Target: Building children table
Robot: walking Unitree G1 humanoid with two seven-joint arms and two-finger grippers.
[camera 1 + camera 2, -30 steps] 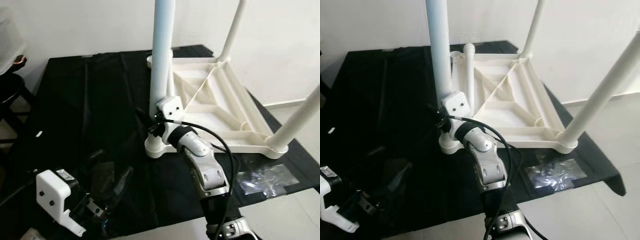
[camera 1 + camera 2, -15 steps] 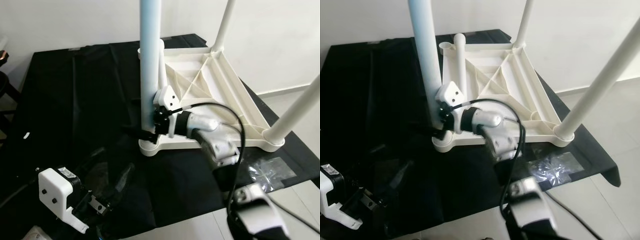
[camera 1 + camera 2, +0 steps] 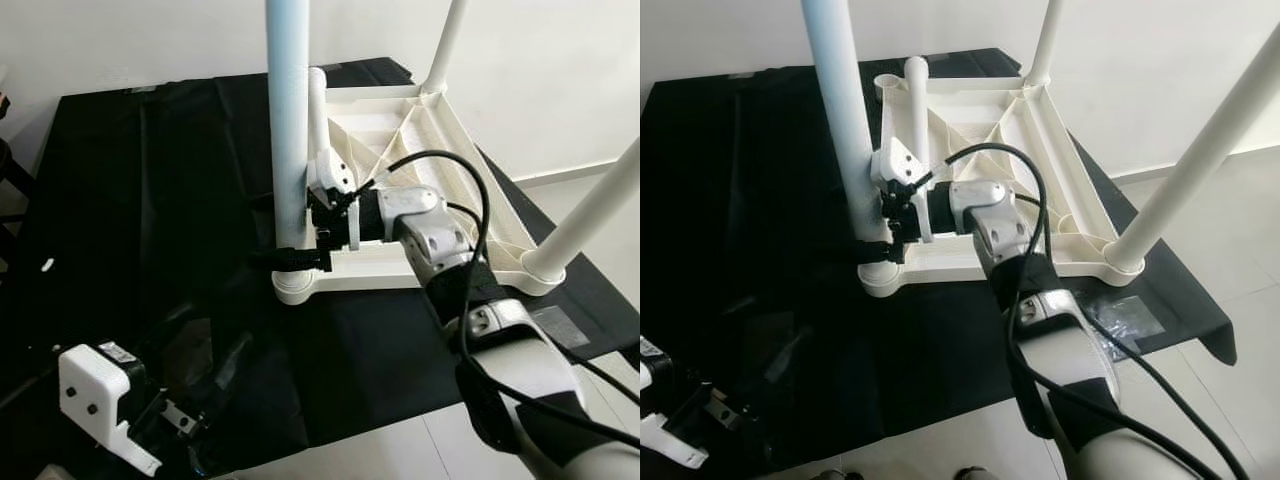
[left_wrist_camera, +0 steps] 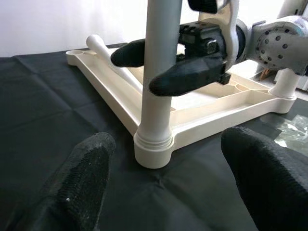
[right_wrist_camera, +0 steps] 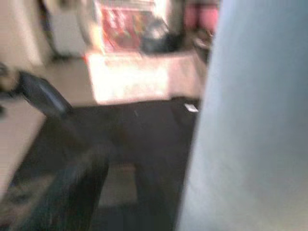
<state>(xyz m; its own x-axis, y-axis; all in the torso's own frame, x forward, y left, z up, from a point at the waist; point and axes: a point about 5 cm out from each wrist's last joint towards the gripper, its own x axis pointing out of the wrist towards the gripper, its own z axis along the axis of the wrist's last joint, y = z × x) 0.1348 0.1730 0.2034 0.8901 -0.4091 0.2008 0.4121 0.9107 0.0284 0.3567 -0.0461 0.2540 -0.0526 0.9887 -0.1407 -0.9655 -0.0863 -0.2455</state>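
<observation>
Upturned white children's table [image 3: 420, 150] laid on black-covered desk [image 3: 150, 180], its 9 o'clock leg [image 3: 288, 120] between right pincer's open fingers, left pincer [image 4: 168, 187] held open at 7 o'clock.

Smooth white plastic table frame [image 3: 440, 150] — matt black cloth [image 3: 150, 200], creased

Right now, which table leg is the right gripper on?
The near-left upright leg, standing in its corner socket; the right gripper has a finger either side. One leg lies loose on the frame.
</observation>
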